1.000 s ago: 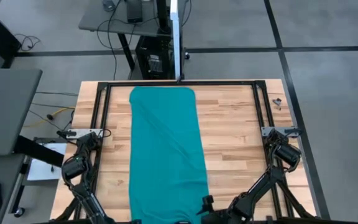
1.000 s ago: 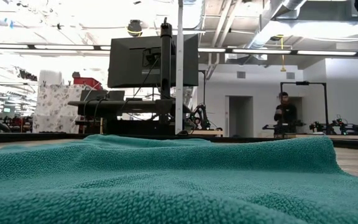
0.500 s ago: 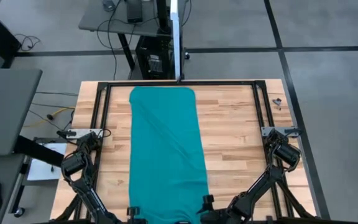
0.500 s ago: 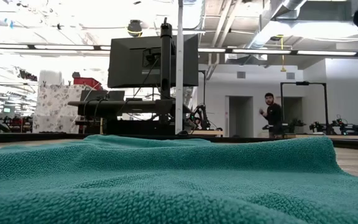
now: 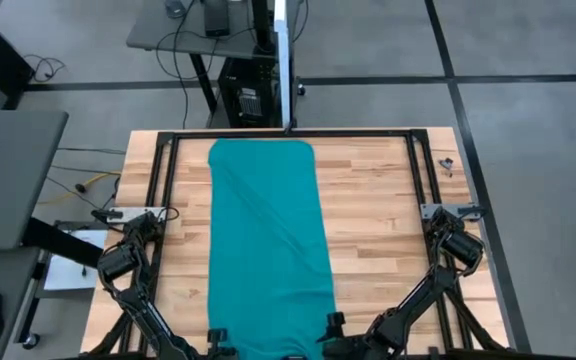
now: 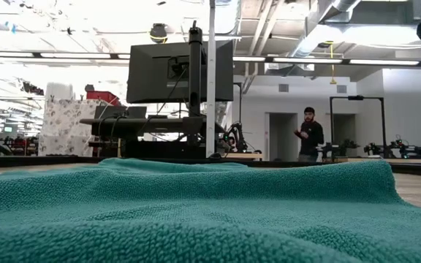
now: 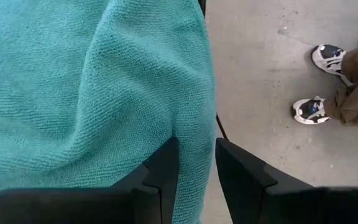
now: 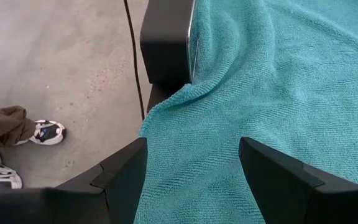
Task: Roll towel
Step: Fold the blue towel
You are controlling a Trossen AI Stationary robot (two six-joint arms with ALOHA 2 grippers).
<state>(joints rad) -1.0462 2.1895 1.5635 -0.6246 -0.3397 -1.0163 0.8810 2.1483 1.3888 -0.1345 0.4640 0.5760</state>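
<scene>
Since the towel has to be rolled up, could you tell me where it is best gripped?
Probably at its two near corners, coming from the near table edge: the towel lies flat and long, running away from the arms, with the left end effector and right end effector already at that hem.

Towel (image 5: 268, 240): near end ran off the lower edge of the high view; how far it overhung the bench (image 5: 378, 220) could not be told.

Left end effector (image 7: 194, 165) and right end effector (image 8: 191, 165): both mostly cut by that same edge from above.

Low view: towel pile filled the foreground and hid the bench surface.

Person (image 6: 309, 135) far back in the room: too small for detail.

Wrist views: shoes and trouser cuffs only, rest cropped.
</scene>
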